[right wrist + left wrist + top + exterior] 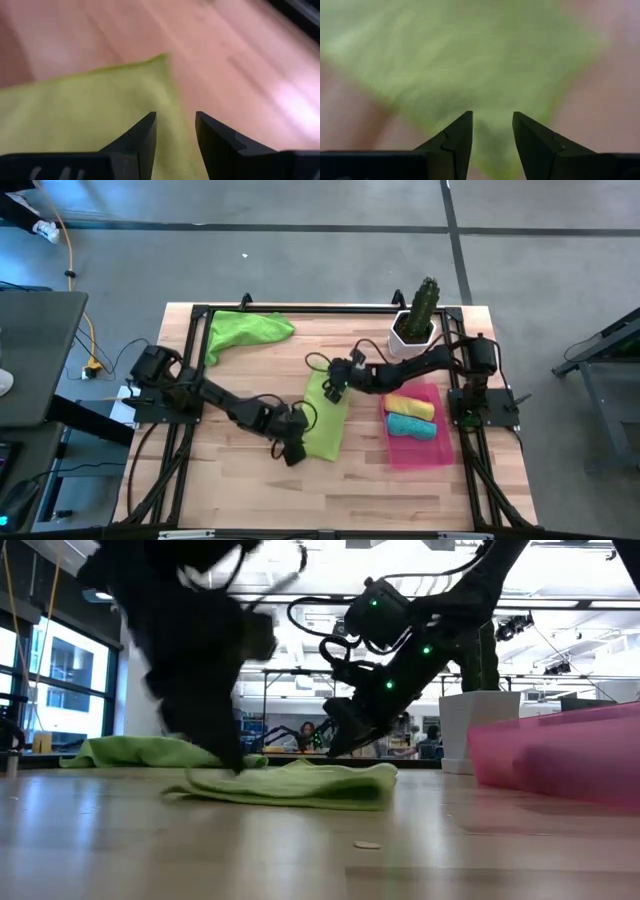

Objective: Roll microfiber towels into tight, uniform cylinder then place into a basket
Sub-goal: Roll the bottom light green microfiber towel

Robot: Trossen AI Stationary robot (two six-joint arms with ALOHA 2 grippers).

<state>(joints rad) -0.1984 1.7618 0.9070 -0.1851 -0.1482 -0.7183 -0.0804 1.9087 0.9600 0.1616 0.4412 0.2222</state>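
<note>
Holding two rolled towels (410,418), the basket (440,455) awaits two lime ones: left gripper (492,132) and right gripper (175,130) hover parted over the one (325,415) mid-surface, unrolled; the other (245,332) lies near the far edge.

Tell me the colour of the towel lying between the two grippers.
Lime green towel, clearest in the high view.

No text, label, brand, number or sign can be read anywhere.

The bench (240,480) is pale planked wood with a smooth, faintly glossy finish. The lime green towel (327,415) on it is soft, matt microfiber cloth with a fine nap, like the yellow towel (411,407) and teal towel (412,426). The basket (425,452) is translucent pink-red plastic, and both arms' jaws look like matt black plastic.
</note>
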